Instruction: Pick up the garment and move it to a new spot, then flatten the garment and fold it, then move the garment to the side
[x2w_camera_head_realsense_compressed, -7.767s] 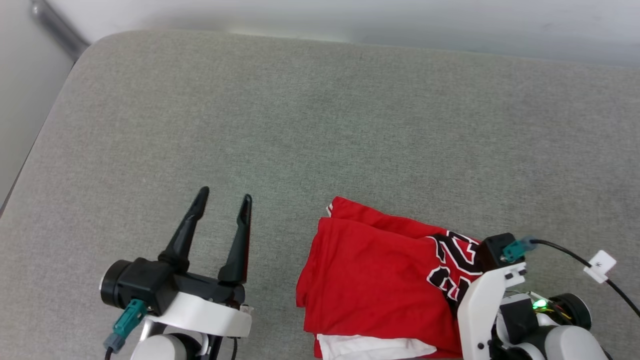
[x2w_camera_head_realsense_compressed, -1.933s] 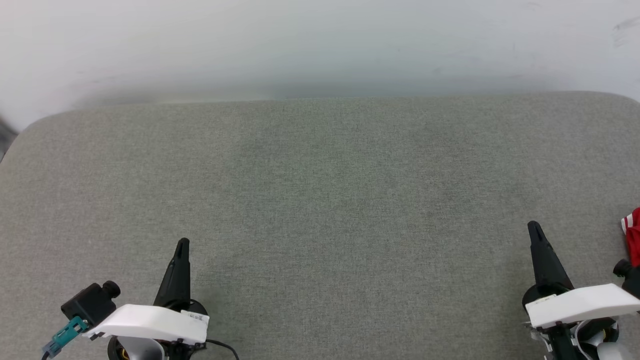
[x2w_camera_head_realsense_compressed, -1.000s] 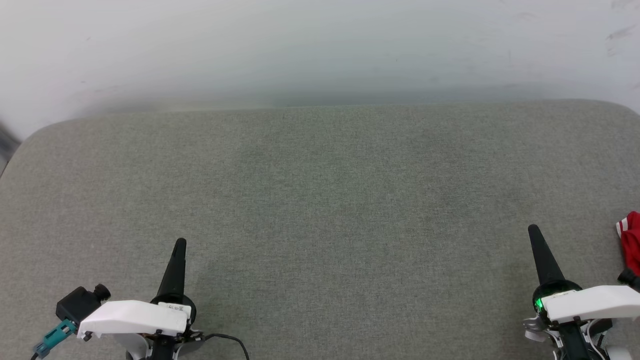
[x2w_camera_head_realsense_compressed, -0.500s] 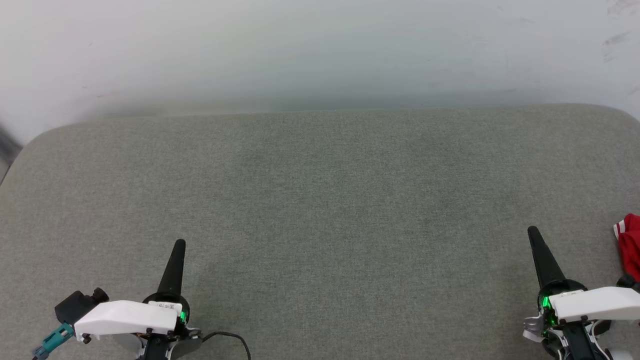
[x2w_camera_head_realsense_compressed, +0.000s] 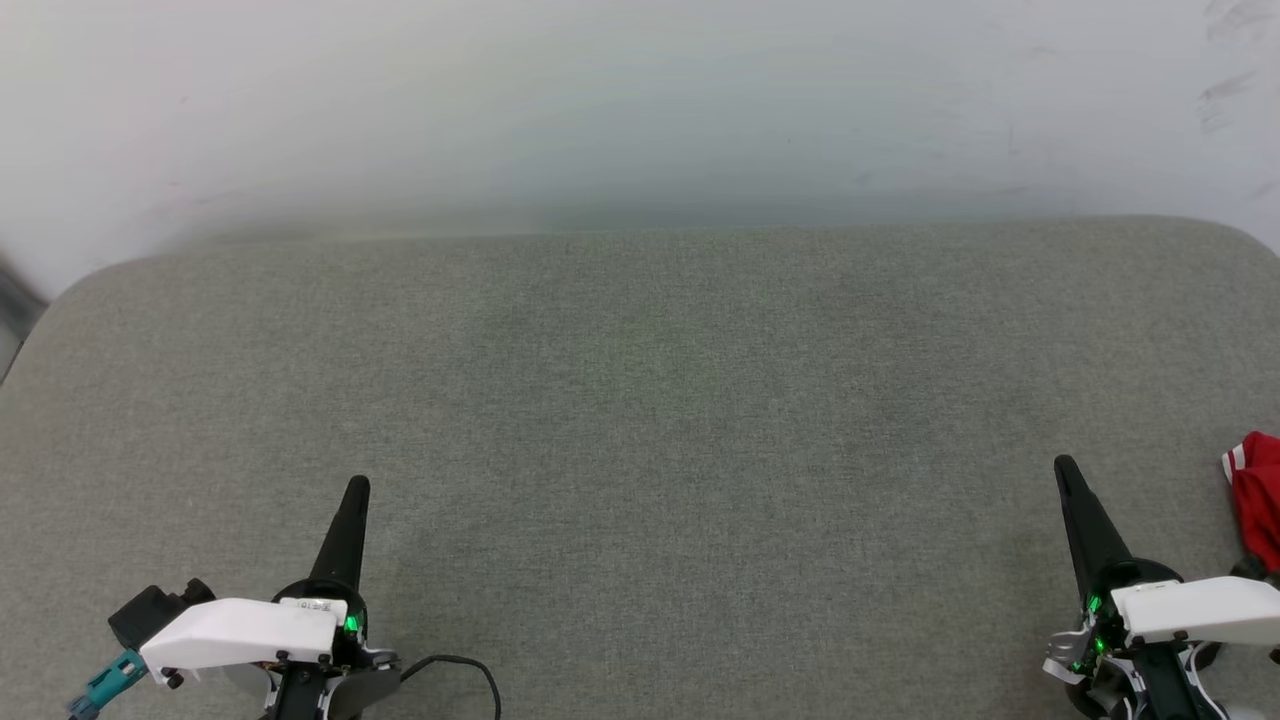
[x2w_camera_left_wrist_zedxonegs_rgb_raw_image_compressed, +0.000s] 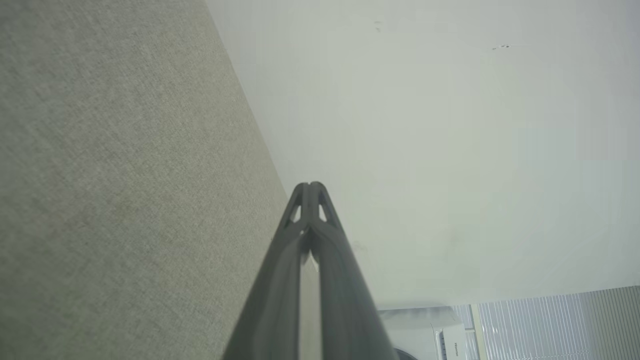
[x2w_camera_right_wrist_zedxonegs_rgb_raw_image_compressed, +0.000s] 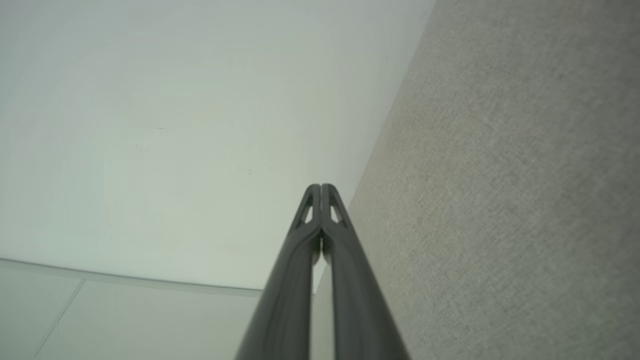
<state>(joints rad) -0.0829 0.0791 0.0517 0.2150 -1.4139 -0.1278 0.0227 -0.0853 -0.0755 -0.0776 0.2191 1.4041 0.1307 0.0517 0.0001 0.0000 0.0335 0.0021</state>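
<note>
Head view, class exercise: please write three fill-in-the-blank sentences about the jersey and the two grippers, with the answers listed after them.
1. In the head view, the red garment lies at the picture's ____ edge.
2. The left gripper and the right gripper both have their jaws ____, holding nothing.
3. The garment's striped trim is red and ____.

Missing words: right; shut; white.

The worktop (x2w_camera_head_realsense_compressed: 640, 400) is a heathered grey-green weave. At the right edge, the garment (x2w_camera_head_realsense_compressed: 1258, 505) is bright red with a bit of white striped trim. The left gripper (x2w_camera_head_realsense_compressed: 355, 487) and right gripper (x2w_camera_head_realsense_compressed: 1066, 468) are black with white shells and tiny green lights. There's a teal connector (x2w_camera_head_realsense_compressed: 100, 685) at lower left, and the wall (x2w_camera_head_realsense_compressed: 640, 100) is off-white.
</note>
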